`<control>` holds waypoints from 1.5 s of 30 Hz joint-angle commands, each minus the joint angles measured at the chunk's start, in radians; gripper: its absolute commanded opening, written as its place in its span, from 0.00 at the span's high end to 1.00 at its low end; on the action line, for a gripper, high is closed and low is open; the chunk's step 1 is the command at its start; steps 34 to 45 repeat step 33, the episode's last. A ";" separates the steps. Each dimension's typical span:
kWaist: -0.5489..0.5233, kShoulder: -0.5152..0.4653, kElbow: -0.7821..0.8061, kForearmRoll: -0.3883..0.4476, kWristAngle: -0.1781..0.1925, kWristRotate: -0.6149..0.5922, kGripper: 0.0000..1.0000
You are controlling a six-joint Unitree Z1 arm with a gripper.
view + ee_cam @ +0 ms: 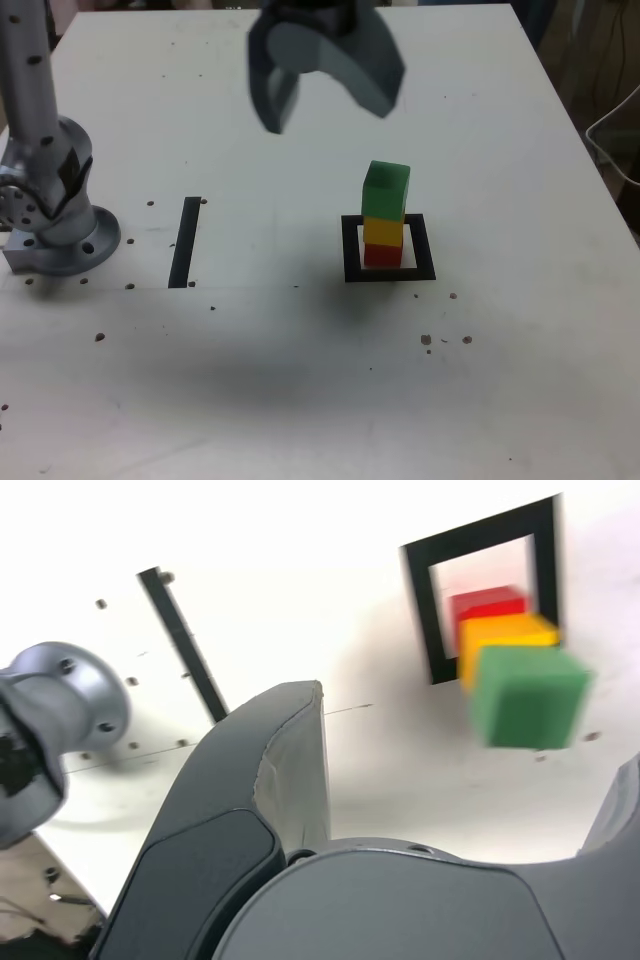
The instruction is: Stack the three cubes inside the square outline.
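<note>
Exterior view: red cube (383,256) at the bottom, yellow cube (384,232) on it, green cube (386,190) on top, all standing inside the black square outline (427,247). Stack looks upright, faces roughly lined up. Gripper (326,112) is up above the table (250,340), off toward the exterior view's left of the stack, jaws spread wide with nothing between them. Black strip (185,242) lies between the stack and the metal base (66,240), not in play. Wrist view: jaws wide apart here too, nothing pinched, green top clear of both. Yellow and red peek out behind green; can't judge the fine offset between layers from this angle. My read: stacking is done, step in hand is just backing off. To do it well, keep the jaws spread and don't close until the arm is well away from the tower. Go straight up first, then sideways, away from the green cube. No wrist rotation while anything is near the top; a fingertip brush there would likely tip green or shear the whole column. Leave the cubes alone; squaring up the layers isn't worth the risk of knocking them.
</note>
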 commanded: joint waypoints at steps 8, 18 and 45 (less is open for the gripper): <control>0.027 -0.160 0.267 -0.084 -0.013 -0.004 0.00; 0.072 -0.191 0.529 -0.256 -0.044 -0.005 0.00; 0.092 -0.200 0.723 -0.390 -0.058 -0.062 0.00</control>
